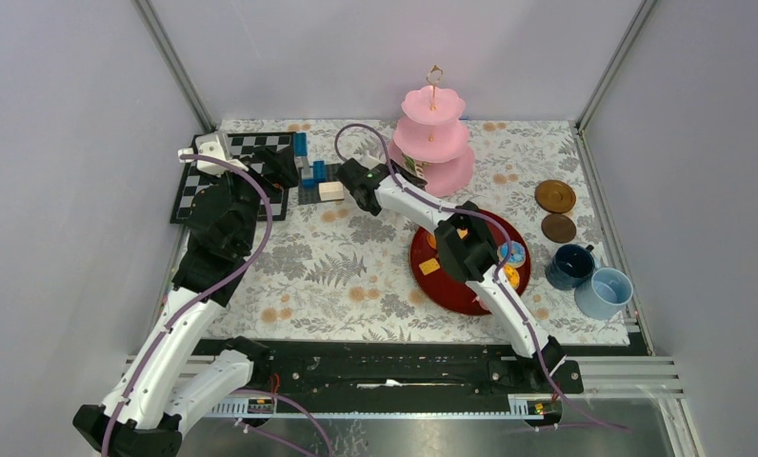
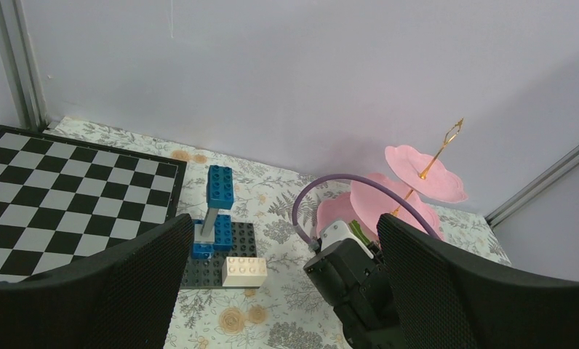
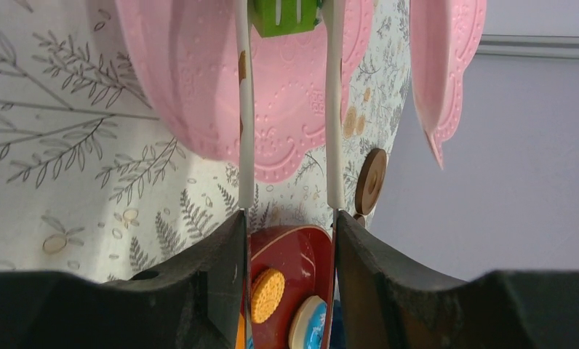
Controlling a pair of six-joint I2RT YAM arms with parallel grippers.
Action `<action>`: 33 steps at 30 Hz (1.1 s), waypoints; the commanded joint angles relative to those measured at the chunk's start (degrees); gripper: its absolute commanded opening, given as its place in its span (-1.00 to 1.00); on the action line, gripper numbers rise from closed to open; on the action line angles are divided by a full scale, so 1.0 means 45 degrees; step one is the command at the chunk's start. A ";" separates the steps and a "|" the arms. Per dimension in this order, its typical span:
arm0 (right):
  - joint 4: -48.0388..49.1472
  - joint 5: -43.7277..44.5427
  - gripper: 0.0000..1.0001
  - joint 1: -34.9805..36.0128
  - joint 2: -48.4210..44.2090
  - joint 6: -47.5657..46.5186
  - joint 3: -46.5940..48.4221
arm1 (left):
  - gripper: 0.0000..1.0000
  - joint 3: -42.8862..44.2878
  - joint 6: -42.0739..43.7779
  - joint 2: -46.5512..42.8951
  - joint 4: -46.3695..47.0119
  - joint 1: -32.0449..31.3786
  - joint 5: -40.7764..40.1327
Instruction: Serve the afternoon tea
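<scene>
At left, the left gripper (image 2: pixel 284 222) stands released and empty near the checkerboard (image 2: pixel 54 189). In the middle, the right gripper (image 3: pixel 290 225) is clenched on the white tongs (image 3: pixel 244 145), which pinch a green sweet (image 3: pixel 285 14) at the pink stand (image 1: pixel 432 143). The blue cups (image 1: pixel 570 267) wait lower right.

We are counting one pink three-tier stand (image 1: pixel 432 143); right of it, two brown saucers (image 1: pixel 554 196) and two blue cups (image 1: pixel 570 266); in front, one dark red tray (image 1: pixel 442 290) showing at least five toy sweets (image 1: pixel 429 267); left, one chessboard (image 1: pixel 189 195) and one brick model (image 1: pixel 313 176); against it, one pair of white tongs (image 3: pixel 244 109).
</scene>
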 commanded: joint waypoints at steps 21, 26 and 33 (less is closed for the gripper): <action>-0.0133 -0.0731 -0.08 -0.0175 -0.0062 -0.0124 0.1028 | 0.98 0.0203 -0.0181 0.0115 0.0393 0.0148 0.0549; -0.0188 -0.0689 0.06 -0.0076 -0.0261 -0.0091 0.0996 | 0.98 0.0203 -0.0201 0.0113 0.0383 0.0167 0.0587; -0.0266 -0.0865 0.13 0.0026 -0.0590 0.0011 0.1001 | 0.98 0.0217 -0.0201 0.0147 0.0412 0.0167 0.0665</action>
